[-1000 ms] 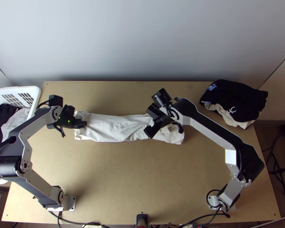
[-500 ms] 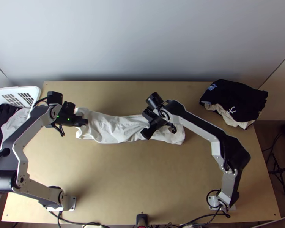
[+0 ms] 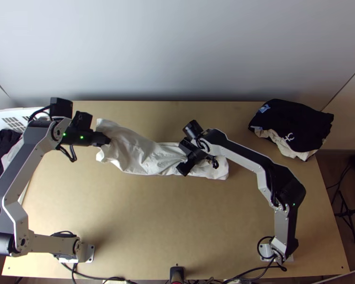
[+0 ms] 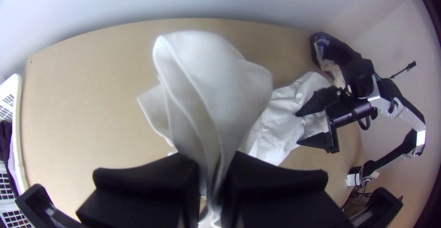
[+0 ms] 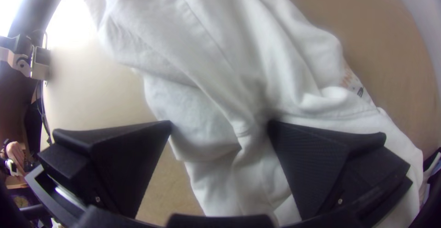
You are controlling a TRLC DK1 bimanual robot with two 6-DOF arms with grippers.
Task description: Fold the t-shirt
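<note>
My left gripper (image 3: 104,139) is shut on the left end of the white t-shirt (image 3: 134,154), and that end is raised off the table. In the left wrist view my left gripper (image 4: 213,173) pinches the bunched cloth (image 4: 206,85), which flares out beyond the fingers. The rest of the shirt lies as a narrow, wrinkled strip toward the right. Over its right part stands my right gripper (image 3: 183,163), spread open. In the right wrist view my right gripper (image 5: 220,124) has the creased white cloth (image 5: 202,71) between and below its parted fingers.
A black and cream pile of clothes (image 3: 290,125) lies at the table's back right. The white basket (image 3: 16,113) with dark and light clothes stands at the left edge. Bare wooden table (image 3: 153,222) lies in front of the shirt.
My left gripper has moved up the picture with the shirt's left end, which has risen and now slants. My right gripper has come down and stays over the cloth.
</note>
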